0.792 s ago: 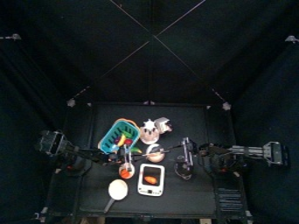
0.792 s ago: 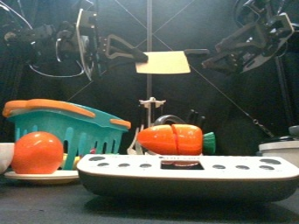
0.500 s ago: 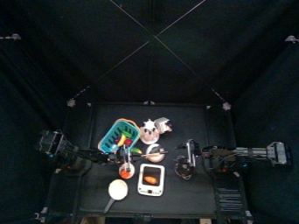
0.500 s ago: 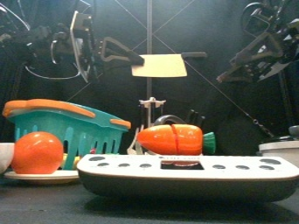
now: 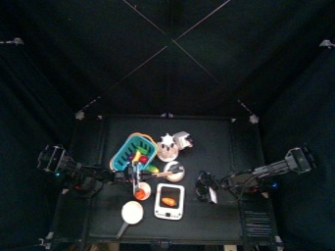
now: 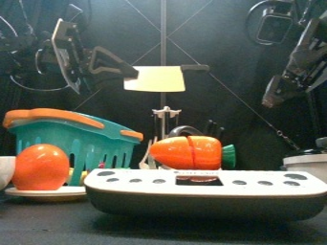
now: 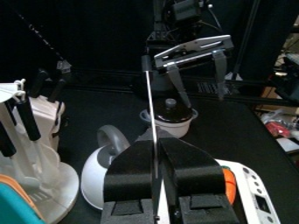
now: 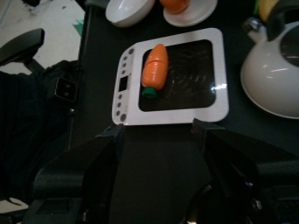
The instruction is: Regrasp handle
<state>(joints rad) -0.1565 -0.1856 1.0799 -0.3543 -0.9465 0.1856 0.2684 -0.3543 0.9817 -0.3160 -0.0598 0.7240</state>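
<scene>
A tool with a flat cream blade (image 6: 156, 79) and a short dark handle (image 6: 192, 66) hangs in the air above the table. My left gripper (image 6: 113, 69) is shut on the blade's left side; in the left wrist view the blade shows edge-on as a thin line (image 7: 149, 105) rising from the shut jaws (image 7: 156, 150). The handle points right and nothing holds it. My right gripper (image 6: 288, 81) is open and empty, well to the right of the handle. It also shows in the left wrist view (image 7: 193, 54), jaws spread.
A white cooktop (image 6: 192, 187) with a carrot (image 6: 189, 151) on it stands at the front. A teal basket (image 6: 71, 134) and an orange ball (image 6: 41, 165) are on the left. A white kettle (image 8: 274, 74) and a white bowl (image 8: 128, 9) stand beside the cooktop (image 8: 128, 87).
My right gripper has let go of the handle and drawn back to the right. My left gripper has carried the tool a little to the left and lower.
</scene>
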